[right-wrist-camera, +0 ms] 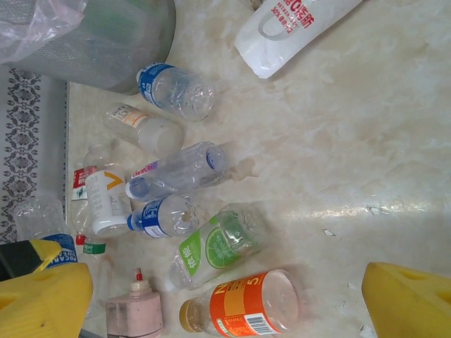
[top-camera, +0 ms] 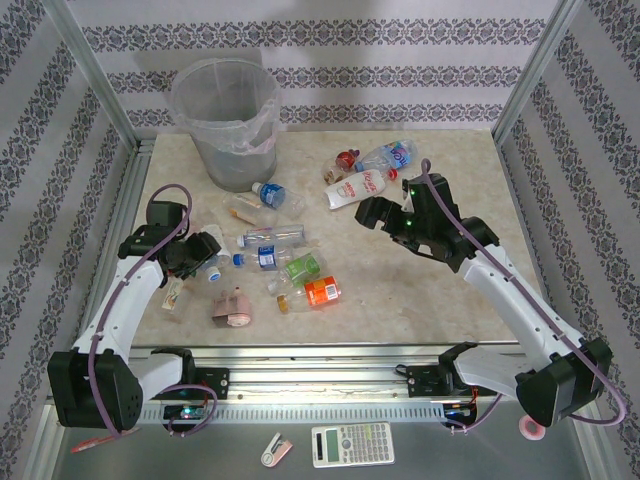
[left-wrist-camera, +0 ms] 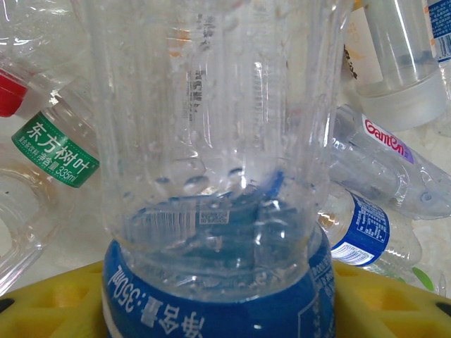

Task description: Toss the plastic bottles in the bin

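Plastic bottles (top-camera: 272, 237) lie on their sides across the left half and far middle of the table (top-camera: 420, 300). In the top view, the long clear one in the middle of the cluster runs along the 9-to-3 line. The orange-labelled bottle (top-camera: 322, 291) points its cap toward 8 o'clock, and the white red-lettered bottle (top-camera: 360, 185) lies from 8 to 2 o'clock. Most are clear and dented, with blue, green or orange labels.

The held bottle (left-wrist-camera: 211, 176), clear with a blue label, is clamped between the yellow fingers of the left gripper (top-camera: 200, 258) at 9 o'clock of the table. Its long axis runs crosswise to the way the gripper points, label end at the pads. The right gripper (top-camera: 383, 214) hovers with its jaws wide apart at 5 o'clock of the white bottle, holding nothing.

The bin (top-camera: 228, 160) stands at 11 o'clock, with a blue-labelled bottle (top-camera: 268, 193) just beside its base. A pink lumpy object (top-camera: 233, 308) sits at 7 o'clock of the cluster. Bare tabletop spreads from 3 to 6 o'clock, and frame posts (top-camera: 103, 90) hem the sides.
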Robot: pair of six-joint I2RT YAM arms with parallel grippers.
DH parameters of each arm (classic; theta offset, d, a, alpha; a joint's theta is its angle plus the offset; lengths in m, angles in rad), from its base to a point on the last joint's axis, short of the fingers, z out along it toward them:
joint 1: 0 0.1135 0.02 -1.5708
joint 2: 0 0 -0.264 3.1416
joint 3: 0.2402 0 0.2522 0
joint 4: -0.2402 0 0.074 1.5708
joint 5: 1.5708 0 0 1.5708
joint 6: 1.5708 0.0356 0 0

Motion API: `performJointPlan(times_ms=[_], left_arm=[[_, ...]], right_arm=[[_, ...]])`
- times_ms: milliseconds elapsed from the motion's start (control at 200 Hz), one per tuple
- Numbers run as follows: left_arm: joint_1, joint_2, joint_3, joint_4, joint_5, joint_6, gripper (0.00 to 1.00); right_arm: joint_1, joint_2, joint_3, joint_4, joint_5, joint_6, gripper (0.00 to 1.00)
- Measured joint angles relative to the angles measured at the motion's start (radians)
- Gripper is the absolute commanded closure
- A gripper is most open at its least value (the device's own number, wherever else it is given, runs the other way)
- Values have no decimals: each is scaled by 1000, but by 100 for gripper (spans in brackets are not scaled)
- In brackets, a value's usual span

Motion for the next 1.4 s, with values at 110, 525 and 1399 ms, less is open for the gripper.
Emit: performJointPlan(times_ms=[110, 525, 1399], left_arm=[[0, 16, 45, -30, -11, 0, 67], [19, 653, 1376, -137, 15, 56, 9], [58, 552, 1631, -205, 290, 186, 0]], right_arm=[[-7, -3, -1, 0, -7, -7, 2], [-39, -4, 5, -4, -34, -18, 2], [-249, 195, 122, -47, -25, -70, 2]])
